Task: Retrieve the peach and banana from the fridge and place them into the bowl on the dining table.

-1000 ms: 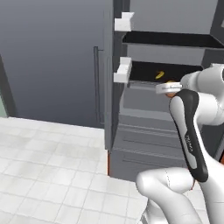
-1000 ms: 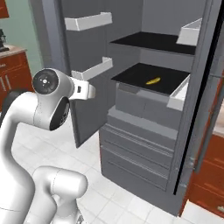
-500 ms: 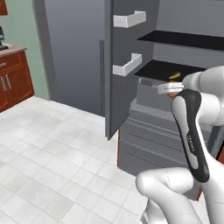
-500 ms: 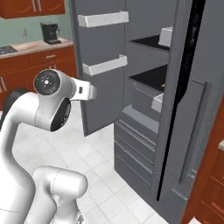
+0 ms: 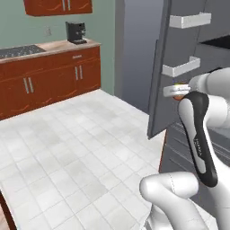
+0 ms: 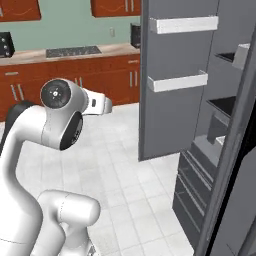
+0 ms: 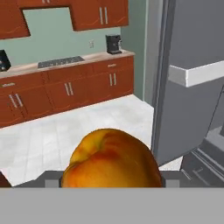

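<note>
Your gripper (image 7: pixel 111 181) is gripping the peach (image 7: pixel 111 159), clamped low between the jaws. It's round, so no long axis; its dimple is facing up toward the camera. The open fridge (image 6: pixel 220 125) door with white bins (image 6: pixel 180 81) is standing just right of it. Wood cabinets (image 5: pixel 49 76) and coffee maker (image 5: pixel 75 32) are sitting well beyond, across tiled floor (image 5: pixel 67 157).

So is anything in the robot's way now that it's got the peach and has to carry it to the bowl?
Nothing visible blocks it. The end effector holds the peach, and ahead lies open white tiled floor up to the red-brown cabinets. The open fridge door stands off to one side. Neither bowl nor dining table can be seen.
</note>
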Tool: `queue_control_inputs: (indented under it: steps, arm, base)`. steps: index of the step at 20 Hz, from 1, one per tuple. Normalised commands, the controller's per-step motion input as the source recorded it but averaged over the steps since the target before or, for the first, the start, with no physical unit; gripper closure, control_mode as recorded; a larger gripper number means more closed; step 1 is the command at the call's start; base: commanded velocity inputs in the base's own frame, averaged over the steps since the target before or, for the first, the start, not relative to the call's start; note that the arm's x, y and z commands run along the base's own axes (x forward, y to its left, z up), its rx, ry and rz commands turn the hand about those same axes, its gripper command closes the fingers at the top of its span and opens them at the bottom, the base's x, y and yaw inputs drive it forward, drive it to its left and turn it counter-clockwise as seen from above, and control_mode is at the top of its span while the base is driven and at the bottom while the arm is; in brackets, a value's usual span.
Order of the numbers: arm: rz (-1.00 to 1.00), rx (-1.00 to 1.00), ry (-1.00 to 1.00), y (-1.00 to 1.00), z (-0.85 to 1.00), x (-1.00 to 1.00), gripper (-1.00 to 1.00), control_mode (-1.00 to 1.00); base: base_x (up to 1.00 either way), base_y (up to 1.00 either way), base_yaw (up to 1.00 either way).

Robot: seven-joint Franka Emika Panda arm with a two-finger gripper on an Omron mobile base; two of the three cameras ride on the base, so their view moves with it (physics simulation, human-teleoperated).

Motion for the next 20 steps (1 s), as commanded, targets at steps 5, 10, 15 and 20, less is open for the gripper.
queue_control_inputs:
  steps: [5,10,15,20]
  arm:
    - [0.00,0.00,0.00,0.00,0.00,0.00,1.00,1.00]
    - [0.00,0.00,0.00,0.00,0.00,0.00,1.00,1.00]
    - [0.00,0.00,0.00,0.00,0.00,0.00,1.00,1.00]
    - [0.00,0.00,0.00,0.00,0.00,0.00,1.00,1.00]
  base:
    - [-0.10,-0.08,0.60]
    - [-0.10,-0.20,0.56]
    - [-0.04,-0.19,0.55]
    - [-0.04,-0.13,0.53]
